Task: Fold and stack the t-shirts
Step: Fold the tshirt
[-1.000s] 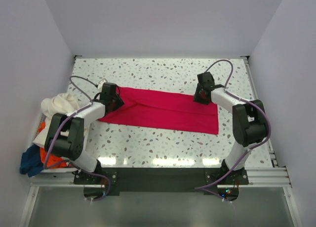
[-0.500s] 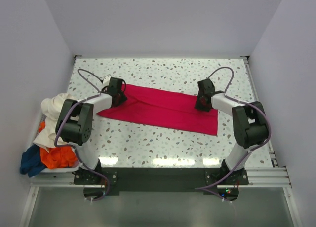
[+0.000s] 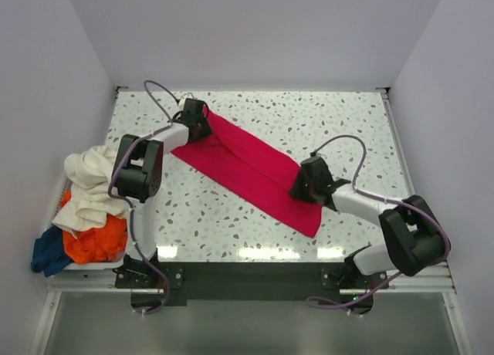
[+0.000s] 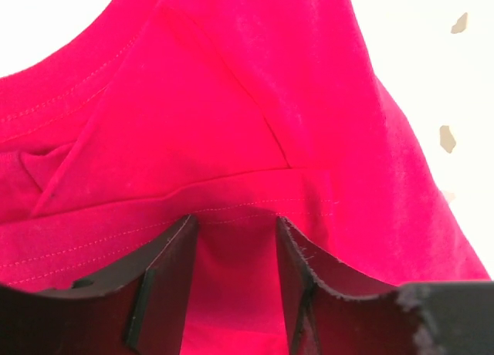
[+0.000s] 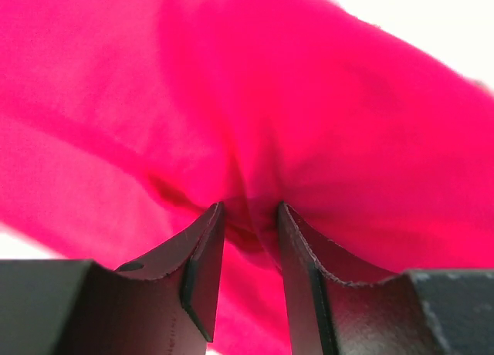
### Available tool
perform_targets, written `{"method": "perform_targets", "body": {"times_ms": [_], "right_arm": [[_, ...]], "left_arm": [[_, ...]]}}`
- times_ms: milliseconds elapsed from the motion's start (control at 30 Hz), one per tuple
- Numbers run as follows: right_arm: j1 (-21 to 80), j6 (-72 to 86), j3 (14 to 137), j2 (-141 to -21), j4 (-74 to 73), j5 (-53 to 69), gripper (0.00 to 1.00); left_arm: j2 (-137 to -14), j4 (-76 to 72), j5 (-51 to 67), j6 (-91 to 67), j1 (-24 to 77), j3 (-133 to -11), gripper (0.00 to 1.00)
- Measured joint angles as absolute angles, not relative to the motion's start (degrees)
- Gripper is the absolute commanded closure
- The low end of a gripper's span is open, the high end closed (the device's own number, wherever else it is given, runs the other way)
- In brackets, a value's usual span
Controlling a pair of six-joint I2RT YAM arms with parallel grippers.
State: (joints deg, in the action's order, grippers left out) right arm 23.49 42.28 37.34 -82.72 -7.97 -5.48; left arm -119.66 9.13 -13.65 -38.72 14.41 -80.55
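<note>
Cloth is being swung round on the table (image 3: 363,131). The red shirt (image 3: 251,170), a folded strip that was lying almost straight across a second ago, is now being stretched on a slant. Its left end is being carried toward the far left corner and its right end drawn toward the near right, with the strip lying flat between the arms.

The right tool (image 3: 306,187) is being kept pinched on a puckered bunch of the red shirt near its lower end, jaws partly open. The left tool (image 3: 197,125) is being seen with cloth running between half-parted jaws; whether the hem is gripped or being let go cannot be told.

The turn is being judged as lining-up for the next fold, so this shirt is only partly folded and nothing is being stacked yet. The cream shirt (image 3: 91,181), orange shirt (image 3: 96,243) and blue shirt (image 3: 48,251) are being left heaped at the left edge.

The strip's near corner is being brought close to the near edge of the table, and its far end close to the far edge. Open room is being left at the far right and the near left.
</note>
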Motion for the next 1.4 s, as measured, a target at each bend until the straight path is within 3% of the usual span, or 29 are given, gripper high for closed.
{"method": "perform_targets", "body": {"times_ms": [300,567,800,1000,1100,1200,1400], "right_arm": [[48.88,54.65,35.38,-82.28,-3.79,-5.50,0.62],[49.54,50.06,47.40,-85.93,-12.88,-10.98,0.55],[49.45,43.31,48.29,-83.18,-19.20,-15.64,0.46],[49.43,40.88,47.07,-81.78,-21.52,-18.04,0.47],[49.43,40.42,45.06,-81.76,-21.56,-18.20,0.48],[49.43,40.01,43.22,-81.76,-21.61,-18.28,0.48],[49.43,39.38,40.88,-81.71,-21.47,-18.37,0.48]], "left_arm": [[-128.90,8.01,-2.04,-33.58,14.79,-94.13,0.35],[-134.65,6.00,10.07,-30.50,15.00,-102.56,0.21],[-137.36,6.37,17.12,-29.47,14.98,-108.47,0.20],[-136.88,5.41,19.81,-29.52,14.37,-109.08,0.20],[-133.69,5.23,19.27,-29.54,13.96,-105.71,0.22],[-127.63,5.15,16.45,-30.63,13.85,-99.39,0.31],[-112.25,5.04,7.49,-36.10,14.04,-82.41,0.60]]}}
